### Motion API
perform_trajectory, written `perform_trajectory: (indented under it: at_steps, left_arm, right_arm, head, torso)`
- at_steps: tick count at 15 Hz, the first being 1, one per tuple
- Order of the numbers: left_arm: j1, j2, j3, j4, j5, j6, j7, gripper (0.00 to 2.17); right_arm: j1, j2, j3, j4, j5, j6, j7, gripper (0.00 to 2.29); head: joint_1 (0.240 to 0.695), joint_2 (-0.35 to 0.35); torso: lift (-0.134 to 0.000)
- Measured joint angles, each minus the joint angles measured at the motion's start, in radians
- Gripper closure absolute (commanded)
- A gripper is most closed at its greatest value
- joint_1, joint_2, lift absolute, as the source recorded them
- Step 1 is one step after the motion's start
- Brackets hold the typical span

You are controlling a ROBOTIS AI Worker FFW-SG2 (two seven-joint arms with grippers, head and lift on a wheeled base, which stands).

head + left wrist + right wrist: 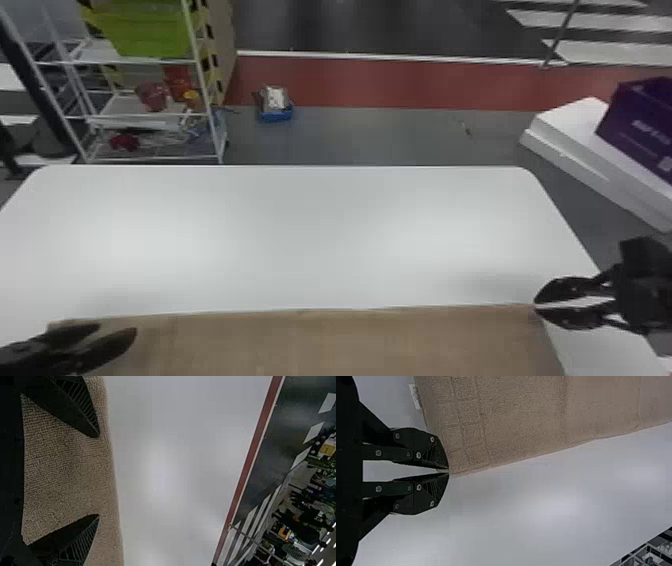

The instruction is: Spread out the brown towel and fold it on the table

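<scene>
Your brown towel (350,340) lies across the near part of the counter (310,225). Expect it light and limp, its nubby pile easy to grip but quick to sag, so take both far corners. Your right hand (448,471) is level with the cloth, tips near the far right corner — your left hand (118,328) sits over the far left end, fingers spread wide.

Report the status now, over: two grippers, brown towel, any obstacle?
Left gripper open at towel. Right gripper opening at towel corner. Towel on table. Purple box beyond table, not in way.
</scene>
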Motion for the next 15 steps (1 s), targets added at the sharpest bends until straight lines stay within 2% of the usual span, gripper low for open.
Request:
perform_trajectory:
  at_steps: [1,2,10,15]
  left_arm:
    - [0.000,-0.001,0.000,-0.009,0.000,0.009,-0.002,0.06]
    - [0.002,-0.002,0.002,-0.021,0.000,0.021,-0.007,0.06]
    - [0.061,-0.012,0.051,-0.192,0.015,0.032,-0.024,0.06]
    - [0.075,-0.012,0.072,-0.225,0.023,0.032,-0.030,0.06]
  right_arm:
    - [0.002,0.004,-0.001,-0.002,-0.004,-0.001,0.000,0.42]
    - [0.003,0.006,-0.005,-0.003,-0.011,-0.002,0.000,0.39]
    - [0.045,0.013,-0.031,-0.014,-0.046,-0.017,0.000,0.39]
    - [0.066,0.013,-0.037,-0.018,-0.052,-0.041,0.000,0.39]
  head:
    - [0.695,-0.054]
    - [0.695,-0.054]
    - [0.695,-0.028]
    - [0.695,-0.013]
  torso:
    - [-0.124]
    - [-0.124]
    - [-0.124]
    - [-0.124]
